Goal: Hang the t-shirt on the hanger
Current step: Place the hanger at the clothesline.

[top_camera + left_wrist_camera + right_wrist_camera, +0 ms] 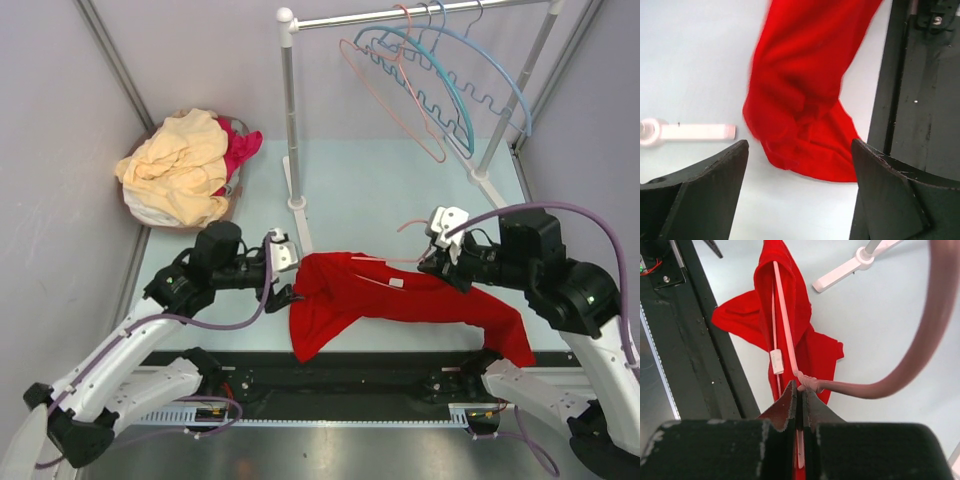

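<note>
From above, the t-shirt [390, 295] lies bunched near the table's [400, 180] 6 o'clock edge, with the left hand [284, 277] at its 9 o'clock end and the right hand [438, 262] toward 3 o'clock. Left wrist view: fingers spread wide, holding nothing, with loose red cloth at 12 o'clock. Right wrist view: fingers pinched tight on the hanger [785, 325], its bar running toward 12 o'clock along the cloth. It looks only partly threaded. Seating both shoulders is probably left to do.

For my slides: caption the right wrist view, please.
Right gripper shut on the hanger, t-shirt draped along it.
</note>
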Controlling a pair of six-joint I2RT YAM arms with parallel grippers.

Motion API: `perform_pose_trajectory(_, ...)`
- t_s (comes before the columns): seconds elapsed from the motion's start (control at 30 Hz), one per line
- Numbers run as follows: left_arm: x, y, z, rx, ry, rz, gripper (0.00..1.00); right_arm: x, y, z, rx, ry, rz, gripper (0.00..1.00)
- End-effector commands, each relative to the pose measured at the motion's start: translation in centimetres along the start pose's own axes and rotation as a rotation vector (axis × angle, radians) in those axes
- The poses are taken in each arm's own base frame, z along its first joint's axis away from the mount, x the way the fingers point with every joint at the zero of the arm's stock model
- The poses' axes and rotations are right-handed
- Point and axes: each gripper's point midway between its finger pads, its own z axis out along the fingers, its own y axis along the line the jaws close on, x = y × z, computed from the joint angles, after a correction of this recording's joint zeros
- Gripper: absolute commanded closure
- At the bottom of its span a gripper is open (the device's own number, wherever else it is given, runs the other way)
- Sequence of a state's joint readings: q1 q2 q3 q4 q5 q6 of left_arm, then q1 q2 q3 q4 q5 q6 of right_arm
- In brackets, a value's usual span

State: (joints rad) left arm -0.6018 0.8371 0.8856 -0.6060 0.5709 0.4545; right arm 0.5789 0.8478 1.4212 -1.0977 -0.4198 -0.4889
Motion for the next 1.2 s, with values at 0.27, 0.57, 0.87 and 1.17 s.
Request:
perform_pose_trajectory(0.27, -9.4, -1.3, 2.8, 0.050, -0.128, 0.267, 0.16, -1.3, 0.6, 0.7, -0.029, -0.033, 0.002, 1.00)
perform_pose_trajectory(0.57, -10.6, -3.5, 6.8, 0.146, -0.086, 0.350, 0.58, -1.9, 1.2, 0.7, -0.049, -0.048, -0.007, 1.00)
perform_pose_trajectory(0.87, -16.7, -6.5, 8.4, 0.215, -0.203, 0.337, 0.74, -2.1, 0.7, 1.3, -0.021, -0.066, 0.008, 1.00)
perform_pose_trajectory(1.17, -16.3, -2.9, 6.2, 0.091, -0.254, 0.214, 0.30, 2.9, -3.5, -3.6, 0.319, 0.083, 0.051, 1.00)
